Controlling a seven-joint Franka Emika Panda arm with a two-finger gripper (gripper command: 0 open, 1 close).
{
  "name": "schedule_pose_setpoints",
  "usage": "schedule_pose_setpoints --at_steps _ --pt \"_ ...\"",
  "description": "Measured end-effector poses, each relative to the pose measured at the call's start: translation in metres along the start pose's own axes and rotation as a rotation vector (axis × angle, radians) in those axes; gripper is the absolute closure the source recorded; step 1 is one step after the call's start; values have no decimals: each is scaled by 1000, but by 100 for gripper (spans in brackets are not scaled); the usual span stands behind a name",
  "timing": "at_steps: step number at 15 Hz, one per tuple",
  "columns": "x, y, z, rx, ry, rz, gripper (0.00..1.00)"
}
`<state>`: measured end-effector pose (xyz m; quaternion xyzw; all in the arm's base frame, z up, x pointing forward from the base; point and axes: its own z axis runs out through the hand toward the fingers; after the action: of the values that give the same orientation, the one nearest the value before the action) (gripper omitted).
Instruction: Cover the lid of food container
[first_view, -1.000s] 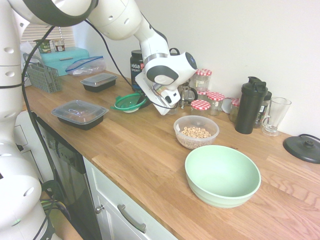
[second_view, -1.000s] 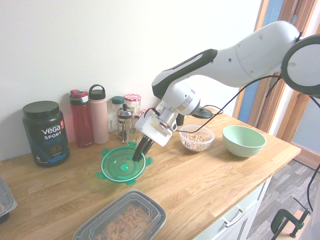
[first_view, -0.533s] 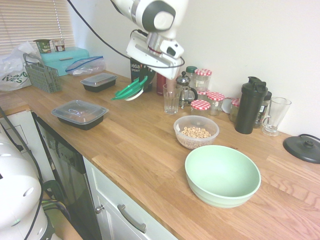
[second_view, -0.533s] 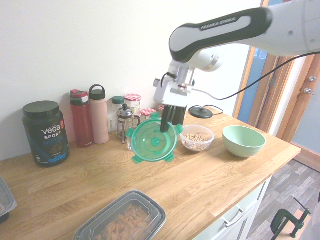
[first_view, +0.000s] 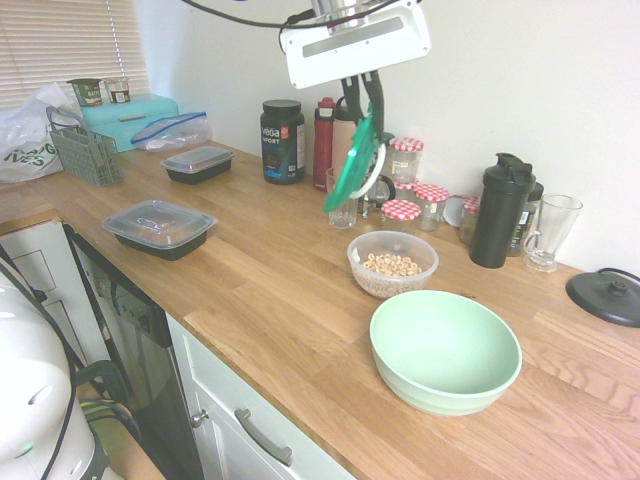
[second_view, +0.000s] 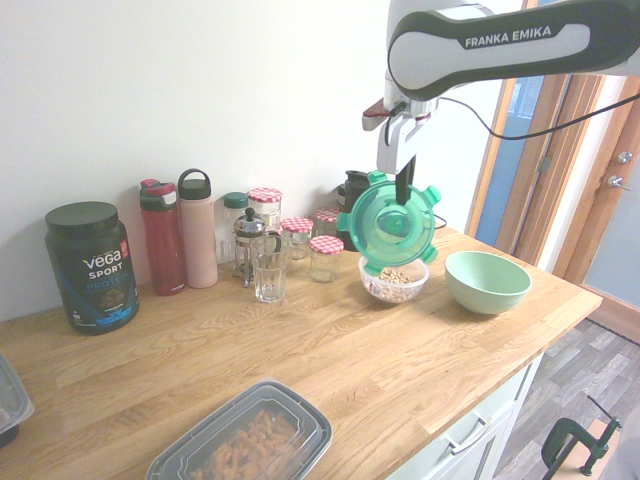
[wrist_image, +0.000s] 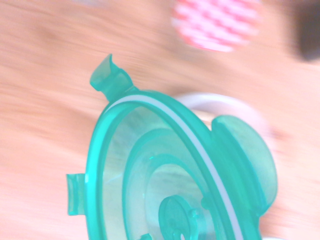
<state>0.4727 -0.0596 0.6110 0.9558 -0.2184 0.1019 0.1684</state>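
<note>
You have a translucent green round plastic lid (second_view: 392, 226) with a white ring, a pale mint-green round bowl (first_view: 445, 350), red-and-white checkered metal jar lids (first_view: 401, 210), a teal rectangular box (first_view: 130, 120) and a light-brown, wood-grained surface (first_view: 250, 290).

You count one round green plastic lid (second_view: 375, 225), one small clear plastic tub of cereal rings (first_view: 375, 284) and one large pale green bowl (first_view: 445, 355). Black rectangular trays with clear lids (first_view: 160, 228): two. Jars with red-and-white checked lids (second_view: 326, 250): you make out at least four, partly overlapping. Tall bottles: one red (second_view: 163, 240), one pink (second_view: 198, 240). Black lidded protein tub (second_view: 92, 270): one. Small printed cups (first_view: 87, 93): two.
</note>
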Motion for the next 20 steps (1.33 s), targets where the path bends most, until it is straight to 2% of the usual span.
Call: schedule_pose_setpoints --at_steps 4,9,14,16,20 --pt "17 6 4 -226 154 -19 100" --pt "46 -32 67 -522 333 -17 100" --pt "29 -66 82 -821 440 71 100" --pt "29 -81 96 -799 482 129 100" --pt "36 -80 127 -664 500 199 100"
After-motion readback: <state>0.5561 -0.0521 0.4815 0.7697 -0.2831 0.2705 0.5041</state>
